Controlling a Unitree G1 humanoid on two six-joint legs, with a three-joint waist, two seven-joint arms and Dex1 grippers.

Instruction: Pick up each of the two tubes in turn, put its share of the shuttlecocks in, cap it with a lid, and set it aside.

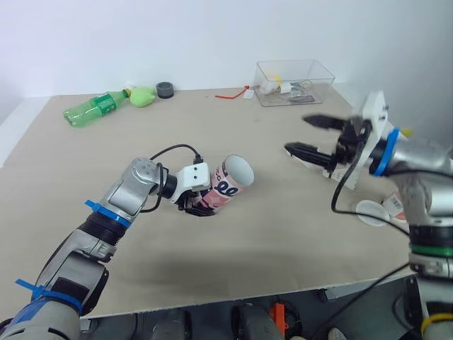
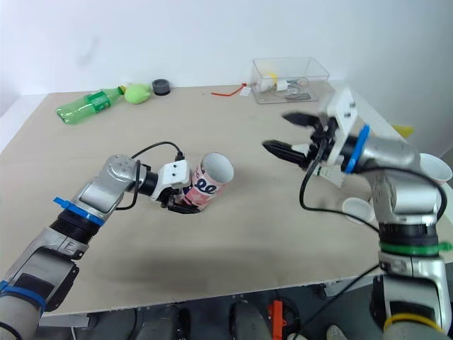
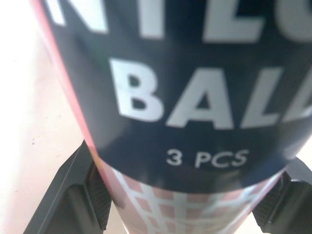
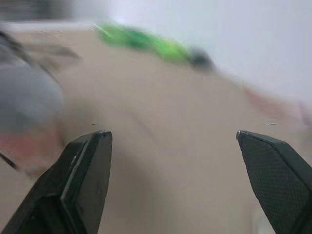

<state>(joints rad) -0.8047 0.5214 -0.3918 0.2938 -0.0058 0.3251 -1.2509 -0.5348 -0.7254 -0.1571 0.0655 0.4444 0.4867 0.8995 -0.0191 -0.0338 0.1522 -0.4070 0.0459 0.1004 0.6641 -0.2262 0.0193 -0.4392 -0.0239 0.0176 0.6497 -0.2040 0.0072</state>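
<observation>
A tube (image 1: 228, 184) with a pink, white and dark label lies tilted on the table, its open mouth facing up and to the right. My left gripper (image 1: 196, 202) is shut on its lower end; the left wrist view shows the tube (image 3: 195, 97) wedged between both fingers (image 3: 73, 195). My right gripper (image 1: 299, 134) hovers open above the table to the right of the tube, fingertips pointing toward it, with nothing between them (image 4: 170, 136). A white lid (image 1: 371, 212) lies on the table under my right arm. Beside it sits a white object with a red label (image 1: 393, 205), partly hidden.
A green plastic bottle (image 1: 95, 108), a green object (image 1: 143, 95) and a black cap (image 1: 165, 89) lie at the back left. A clear plastic box (image 1: 294, 81) with small items stands at the back right, a red strip (image 1: 230, 93) next to it.
</observation>
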